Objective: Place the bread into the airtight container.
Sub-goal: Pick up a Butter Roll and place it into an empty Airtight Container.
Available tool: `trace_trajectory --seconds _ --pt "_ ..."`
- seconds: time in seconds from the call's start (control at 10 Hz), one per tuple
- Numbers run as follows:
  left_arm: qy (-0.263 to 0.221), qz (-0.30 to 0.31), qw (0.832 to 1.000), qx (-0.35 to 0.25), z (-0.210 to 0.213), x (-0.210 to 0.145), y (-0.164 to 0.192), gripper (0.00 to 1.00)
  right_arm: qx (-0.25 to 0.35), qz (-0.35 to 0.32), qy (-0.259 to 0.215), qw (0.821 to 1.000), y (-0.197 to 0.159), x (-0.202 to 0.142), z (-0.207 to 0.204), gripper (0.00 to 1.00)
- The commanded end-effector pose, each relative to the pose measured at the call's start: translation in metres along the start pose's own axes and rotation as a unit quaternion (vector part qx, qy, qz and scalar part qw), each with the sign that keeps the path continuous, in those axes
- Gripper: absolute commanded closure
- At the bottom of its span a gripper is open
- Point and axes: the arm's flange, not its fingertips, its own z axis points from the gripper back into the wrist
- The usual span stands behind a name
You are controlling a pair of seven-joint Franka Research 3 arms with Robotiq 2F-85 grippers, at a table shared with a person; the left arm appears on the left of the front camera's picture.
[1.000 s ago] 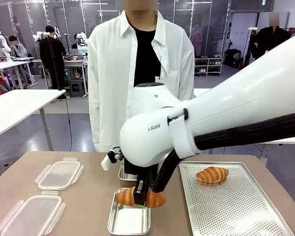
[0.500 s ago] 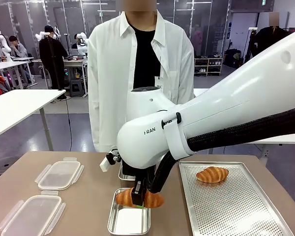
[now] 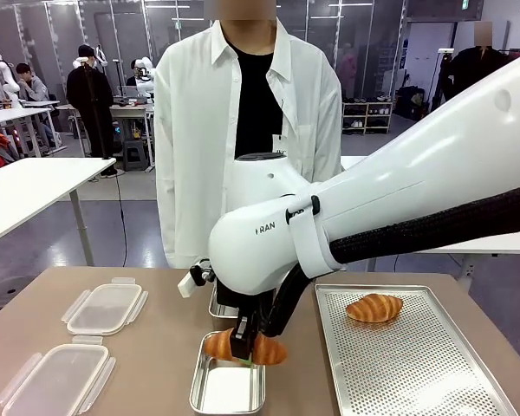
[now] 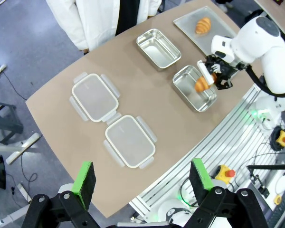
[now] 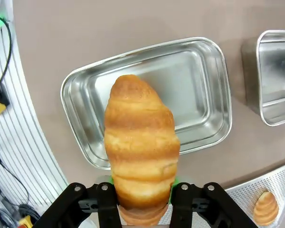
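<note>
Croissant point(image 3: 245, 347) is seen pinched across its middle by the right hand point(image 3: 241, 354), the green pads pressed into the crust, just above the nearer steel container point(image 3: 228, 392) and apparently clear of its bare floor. The placing step is judged to be in hand, with the bread carried over but not yet set down. A short lowering is called for next, then a spreading of the hand. Since the croissant is held across the container's shorter width, care may be needed so that its tips are not caught on the rim.

A second steel container point(image 4: 158, 47) is set just beyond the first, and two clear clip lids point(image 3: 104, 308) point(image 3: 56, 377) are laid to the robot's left. Another croissant point(image 3: 374, 308) is left on the perforated tray point(image 3: 416, 373) at the right. The left hand point(image 4: 142, 173) is held spread and empty high over the brown surface point(image 3: 156, 364). A person in a white shirt point(image 3: 199, 130) is stood at the far edge. Behind, a bright workshop with other tables and seated people is shown.
</note>
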Motion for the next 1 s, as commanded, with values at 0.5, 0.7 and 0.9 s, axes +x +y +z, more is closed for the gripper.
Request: trace_trajectory --seconds 0.5,0.7,0.9 --pt "0.0 -0.009 1.0 -0.004 0.001 -0.001 0.0 0.0 -0.01 -0.426 -0.065 0.902 0.034 0.006 0.005 0.67" --pt "0.0 -0.009 1.0 -0.004 0.001 -0.001 0.0 0.0 -0.001 -0.511 -0.066 0.857 0.024 -0.002 -0.01 0.67" --pt "0.0 -0.009 1.0 -0.004 0.001 -0.001 0.0 0.0 0.004 -0.547 -0.08 0.833 0.021 -0.003 -0.029 0.67"
